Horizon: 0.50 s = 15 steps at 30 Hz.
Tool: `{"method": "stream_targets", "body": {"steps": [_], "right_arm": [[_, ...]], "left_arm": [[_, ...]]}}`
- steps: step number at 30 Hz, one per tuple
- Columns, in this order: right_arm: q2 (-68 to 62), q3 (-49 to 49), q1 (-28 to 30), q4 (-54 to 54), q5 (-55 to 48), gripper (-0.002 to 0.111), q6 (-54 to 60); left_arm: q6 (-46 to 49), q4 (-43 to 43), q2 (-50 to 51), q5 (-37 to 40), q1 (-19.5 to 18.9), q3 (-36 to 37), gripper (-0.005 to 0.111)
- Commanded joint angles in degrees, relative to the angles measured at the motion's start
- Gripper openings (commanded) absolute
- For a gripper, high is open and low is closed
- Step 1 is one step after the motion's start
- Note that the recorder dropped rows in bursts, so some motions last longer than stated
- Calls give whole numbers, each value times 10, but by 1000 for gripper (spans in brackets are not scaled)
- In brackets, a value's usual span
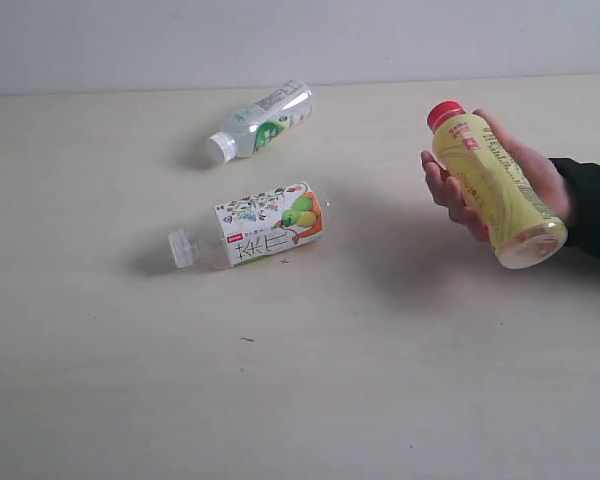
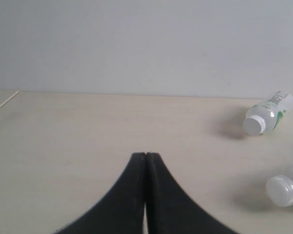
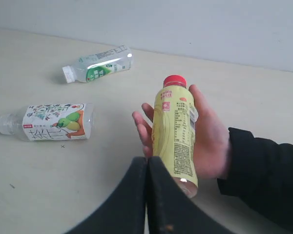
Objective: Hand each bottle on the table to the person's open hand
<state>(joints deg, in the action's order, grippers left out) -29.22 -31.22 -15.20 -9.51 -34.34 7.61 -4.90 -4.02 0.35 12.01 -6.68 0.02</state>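
Closest to me, both tools are pressed together and carry nothing. The left tool [image 2: 145, 157] hangs over bare counter [image 1: 330, 400], and the right tool [image 3: 147, 163] sits just in front of the person's hand [image 3: 212, 141] without pinching anything, as far as I can tell. The yellow bottle with the red cap [image 3: 173, 131] lies across that open palm, clear of the counter, so I count that handover as done. Two bottles are left, both on their sides. The fruit-label bottle [image 1: 260, 227] is near the middle of the counter, and the small green-white label bottle [image 1: 263, 122] lies farther back, well apart from it and close to the wall [image 1: 280, 40]. I see no cola bottle in any view, so I cannot say where it stands. Nothing lies between my tools and the two bottles. My one concern is the hand itself: it is full, and with its black sleeve [image 1: 592, 205] it fills the right side, so I judge it must be freed before the next pass. Lying bottles may also roll when nudged.
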Motion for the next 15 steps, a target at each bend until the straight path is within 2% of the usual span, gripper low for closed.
{"method": "stream_targets", "body": {"steps": [1,15], "right_arm": [[19,6,2,1,-9,0,-2],[21,6,2,0,-8,0,-2]], "left_arm": [[1,-1,-3,-3,-1,0,0],[1,-1,-3,-3,-1,0,0]]}}
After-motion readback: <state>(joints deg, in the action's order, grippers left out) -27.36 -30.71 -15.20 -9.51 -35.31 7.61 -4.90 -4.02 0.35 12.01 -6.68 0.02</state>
